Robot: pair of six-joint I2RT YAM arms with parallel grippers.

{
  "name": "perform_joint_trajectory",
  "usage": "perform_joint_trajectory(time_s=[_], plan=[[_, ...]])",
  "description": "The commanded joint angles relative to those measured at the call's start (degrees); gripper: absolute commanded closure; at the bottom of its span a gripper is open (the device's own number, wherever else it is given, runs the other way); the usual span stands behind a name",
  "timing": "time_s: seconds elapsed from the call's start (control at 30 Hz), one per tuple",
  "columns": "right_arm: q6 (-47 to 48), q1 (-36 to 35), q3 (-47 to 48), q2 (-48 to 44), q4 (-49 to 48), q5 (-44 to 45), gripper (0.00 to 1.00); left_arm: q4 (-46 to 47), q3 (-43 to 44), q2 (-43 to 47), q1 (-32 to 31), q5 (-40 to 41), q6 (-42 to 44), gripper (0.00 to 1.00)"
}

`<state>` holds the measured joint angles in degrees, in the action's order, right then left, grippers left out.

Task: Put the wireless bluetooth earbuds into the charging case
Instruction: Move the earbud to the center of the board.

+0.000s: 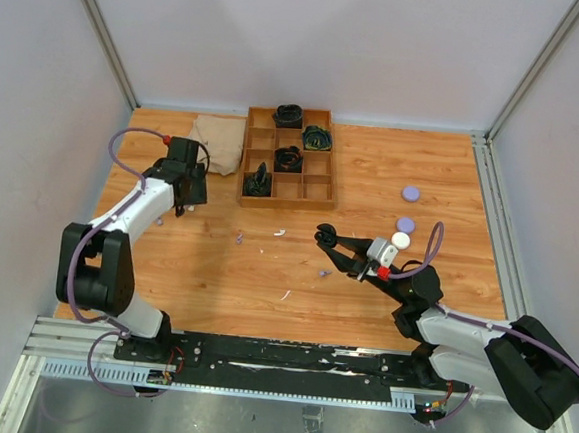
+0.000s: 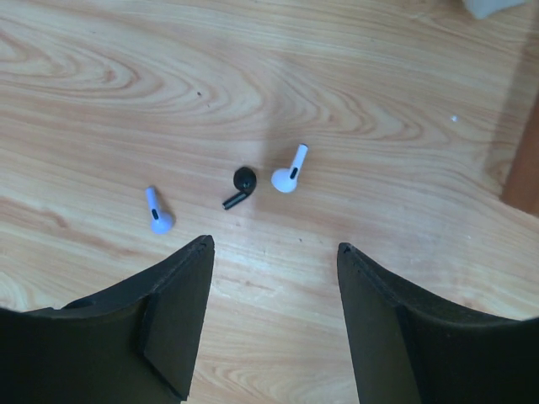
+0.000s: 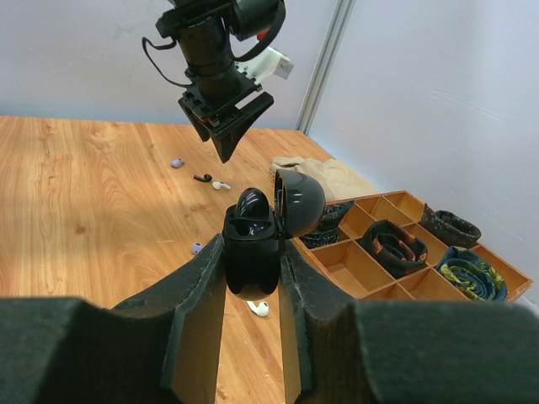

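Earbuds lie ahead of open left tool; right tool grips opened case.

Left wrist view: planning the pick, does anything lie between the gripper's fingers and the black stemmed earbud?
In the left wrist view only bare wooden table separates the left gripper from the small black stemmed earbud.

light: bright, even | shadows: soft | blur: left end effector edges

Earbuds: seven, three lilac, three white, one black
Pucks: three, right, two lilac, one white
Case: one
Tray: one
Rolls in tray: four
Cloth: one
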<state>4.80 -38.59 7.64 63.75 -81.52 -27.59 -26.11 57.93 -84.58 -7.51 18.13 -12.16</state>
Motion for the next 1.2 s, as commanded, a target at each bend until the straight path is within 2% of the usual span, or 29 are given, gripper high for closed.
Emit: perform_joint_trajectory(time_s=[0.0,0.23,0.5,0.83,1.17], plan=[[1.18,-0.51,-0.75,-0.53,-1.46,0.66,0.99,-1.11,4.42,-4.90,2.84,-1.63,1.59,0.35],[1.35,-0.46,-0.61,-0.38,-1.17,0.70,0.99,-2.56,8.52,-12.35,6.84,-4.73,2.02,0.43],[1.35,-0.49,-0.44,0.11,-1.10,0.57,0.99,-4.44,12.37,-17.80,9.06,-7.14,2.73,0.59],[1.19,-0.47,-0.32,0.34,-1.06,0.56,0.99,-6.59,15.26,-22.91,10.22,-8.21,3.10,0.63],[0.84,-0.52,-0.07,0.53,-1.10,0.29,0.99,-8.25,15.00,-25.34,10.50,-9.86,3.11,0.62]])
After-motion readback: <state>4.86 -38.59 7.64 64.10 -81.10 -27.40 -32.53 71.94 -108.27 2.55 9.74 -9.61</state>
